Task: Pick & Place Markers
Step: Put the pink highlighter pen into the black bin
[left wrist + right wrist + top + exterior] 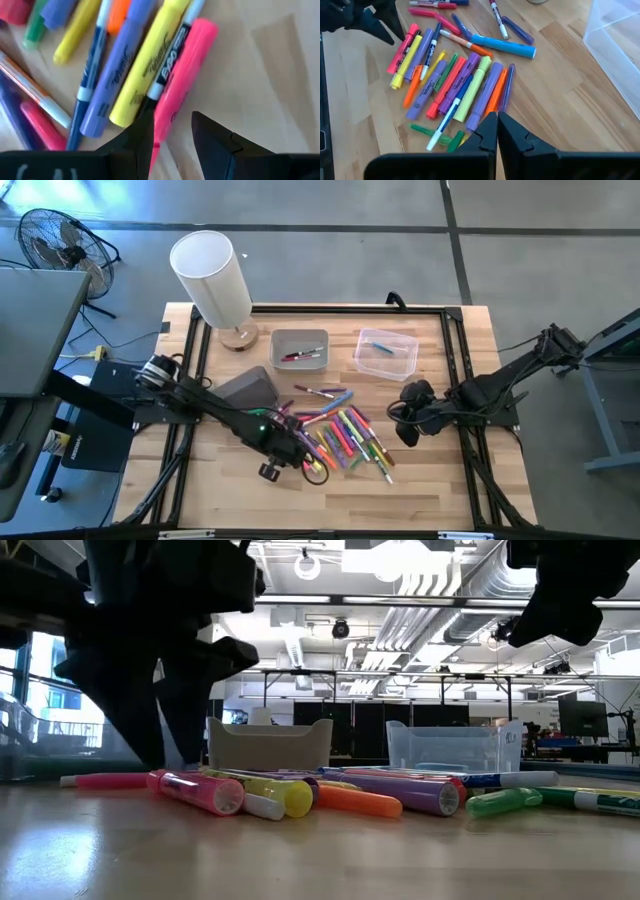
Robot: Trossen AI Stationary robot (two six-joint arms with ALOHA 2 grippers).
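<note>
1. Fingers of the left gripper [172, 132] stand apart, straddling the near end of a pink highlighter [182, 75] that lies flat on the wooden table [440, 480]; whether the pads touch it cannot be told.
2. In the high view, the left gripper [305, 455] sits low at the left edge of the pile of markers [345, 435], its arm reaching in from the table's left side.
3. Just beside the pink highlighter lie a black dry-erase marker [167, 65] and a yellow highlighter [145, 65], then a purple one [117, 70].
4. Fingers of the right gripper [497, 132] are pressed together with nothing between them, held above the table near the right side of the pile.
5. In the high view, the right gripper [410, 415] is well apart from the left one, with the pile between them.
6. The markers lie spread in a loose fan at the table's middle, most touching or overlapping; a blue highlighter [502, 45] lies across the far side of the pile.
7. Behind the pile stand a grey bin [300, 335] holding a few markers and a clear bin [385, 365] holding one blue marker.
8. A white lamp [212, 275] stands at the table's far left corner.
</note>
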